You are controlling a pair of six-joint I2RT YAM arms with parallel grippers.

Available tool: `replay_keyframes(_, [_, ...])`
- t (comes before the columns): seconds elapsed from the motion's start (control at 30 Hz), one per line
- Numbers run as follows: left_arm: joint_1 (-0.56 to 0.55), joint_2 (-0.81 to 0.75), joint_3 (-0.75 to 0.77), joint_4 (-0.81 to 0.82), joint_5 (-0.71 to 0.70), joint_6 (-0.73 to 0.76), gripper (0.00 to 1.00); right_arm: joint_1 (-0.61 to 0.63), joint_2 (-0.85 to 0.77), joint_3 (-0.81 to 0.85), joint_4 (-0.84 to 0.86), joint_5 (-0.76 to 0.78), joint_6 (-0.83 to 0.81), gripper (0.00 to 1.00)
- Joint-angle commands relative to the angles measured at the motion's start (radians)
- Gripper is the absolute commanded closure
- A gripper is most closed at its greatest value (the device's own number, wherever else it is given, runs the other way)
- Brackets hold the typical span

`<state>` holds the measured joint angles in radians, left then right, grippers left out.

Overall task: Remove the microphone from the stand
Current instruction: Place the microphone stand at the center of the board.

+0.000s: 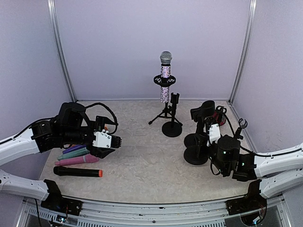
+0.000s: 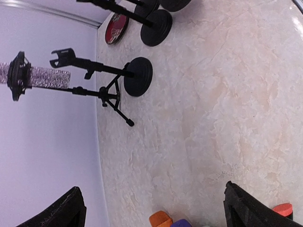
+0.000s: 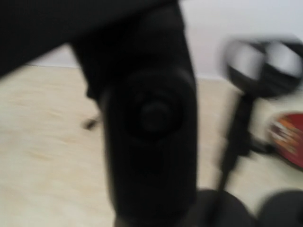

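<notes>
1. At the back centre of the bench [image 1: 142,177] you have one glittery microphone [image 1: 164,75]. It stands upright in the ring of the single tripod stand [image 1: 165,113].
2. You can count four round-based stands [image 1: 172,128]: one just beside the tripod, three near the right arm. One red disc [image 1: 220,116] lies behind them.
3. Five loose microphones [image 1: 78,161] lie side by side at the left.
4. Your left gripper [image 1: 113,142] is spread wide and empty, beside that pile and well apart from the tripod stand.
5. Only the top view shows most of the pile; the left wrist view catches just its tips.
6. Your right gripper [image 1: 208,124] sits among the round bases. Its wrist view is blurred, so you cannot tell how its jaws stand.
</notes>
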<state>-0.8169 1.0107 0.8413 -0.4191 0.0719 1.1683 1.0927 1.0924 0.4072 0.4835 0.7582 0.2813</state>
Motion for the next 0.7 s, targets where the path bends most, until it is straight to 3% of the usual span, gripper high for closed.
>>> replay_keyframes(0.0, [0.060, 0.050, 0.088, -0.035, 0.019, -0.142, 0.01, -0.033, -0.075, -0.093, 0.092, 0.143, 0.055, 1.00])
replay_keyframes(0.2, [0.103, 0.113, 0.146, -0.057, 0.027, -0.226, 0.01, -0.065, -0.050, -0.162, 0.125, 0.209, 0.079, 1.00])
replay_keyframes(0.5, [0.182, 0.182, 0.248, -0.127, 0.089, -0.324, 0.01, -0.118, 0.114, -0.201, 0.281, 0.266, 0.096, 1.00])
replay_keyframes(0.6, [0.220, 0.189, 0.249, -0.128, 0.102, -0.326, 0.01, -0.119, 0.167, -0.187, 0.296, 0.262, 0.099, 0.91])
replay_keyframes(0.67, [0.236, 0.193, 0.255, -0.135, 0.114, -0.341, 0.01, -0.119, 0.184, -0.176, 0.269, 0.251, 0.121, 0.76])
